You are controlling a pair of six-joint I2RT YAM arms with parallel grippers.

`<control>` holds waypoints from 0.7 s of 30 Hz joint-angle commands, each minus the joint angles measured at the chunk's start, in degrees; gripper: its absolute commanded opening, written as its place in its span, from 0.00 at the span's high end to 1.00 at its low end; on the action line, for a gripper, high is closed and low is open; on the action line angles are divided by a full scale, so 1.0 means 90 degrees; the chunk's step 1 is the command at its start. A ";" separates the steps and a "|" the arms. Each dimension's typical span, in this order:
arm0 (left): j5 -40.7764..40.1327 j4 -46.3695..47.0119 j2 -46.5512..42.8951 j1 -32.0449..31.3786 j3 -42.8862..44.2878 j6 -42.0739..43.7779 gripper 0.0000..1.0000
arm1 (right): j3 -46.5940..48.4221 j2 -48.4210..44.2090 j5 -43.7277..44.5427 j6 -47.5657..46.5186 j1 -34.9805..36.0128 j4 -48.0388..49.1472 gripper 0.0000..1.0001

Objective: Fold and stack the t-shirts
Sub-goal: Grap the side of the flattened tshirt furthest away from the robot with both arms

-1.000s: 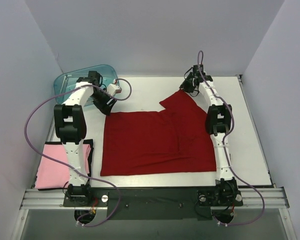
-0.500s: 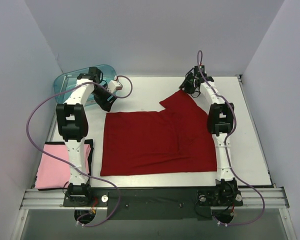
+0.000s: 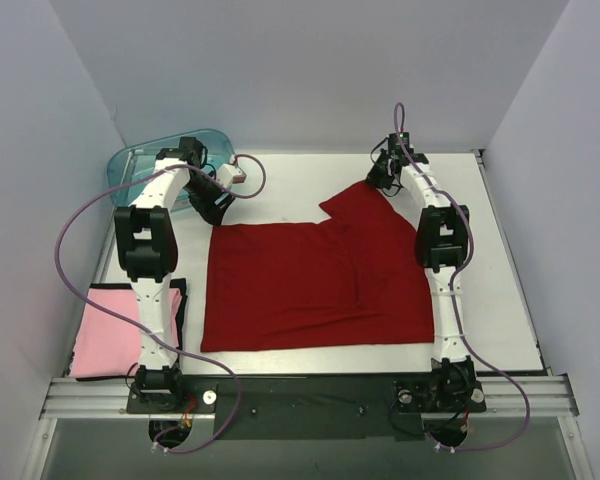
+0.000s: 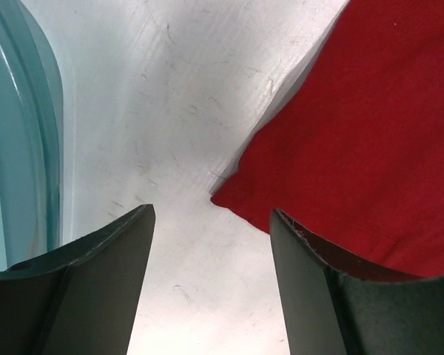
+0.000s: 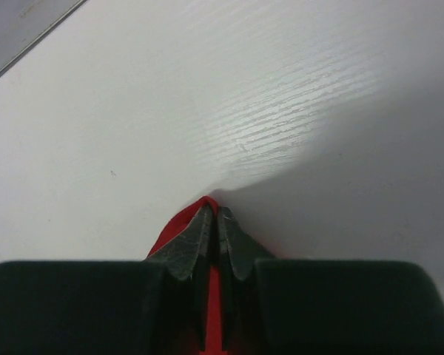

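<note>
Right gripper (image 5: 213, 216) pinches a pointed corner of the soft red t-shirt (image 3: 310, 285).

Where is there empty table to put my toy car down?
Bare table lies at the back, between the teal tub and the right hand, behind the red shirt. Another strip runs right of the right arm. The middle and the corner with the pink shirt are crowded.

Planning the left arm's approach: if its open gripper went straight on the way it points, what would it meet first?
The left gripper would probably land on the bare table, right at the red shirt's corner, with one finger over the cloth. Depth is unclear.
</note>
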 commanded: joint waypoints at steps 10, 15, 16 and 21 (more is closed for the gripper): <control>-0.0079 -0.0366 0.0226 -0.0381 0.0341 0.0771 0.26 | -0.0484 -0.1118 -0.0663 -0.0778 0.0107 -0.0097 1.00; -0.0273 -0.0104 0.0401 -0.0499 0.0223 0.0519 0.29 | -0.1314 -0.1830 -0.0673 -0.1159 0.0098 -0.0048 1.00; -0.0351 -0.0123 0.0459 -0.0480 0.0311 0.0508 0.30 | -0.1364 -0.1938 -0.0712 -0.1188 0.0088 -0.0058 1.00; -0.0197 -0.0892 0.0792 -0.0519 0.0654 0.0907 0.35 | -0.1491 -0.2193 -0.0888 -0.1267 0.0088 -0.0048 1.00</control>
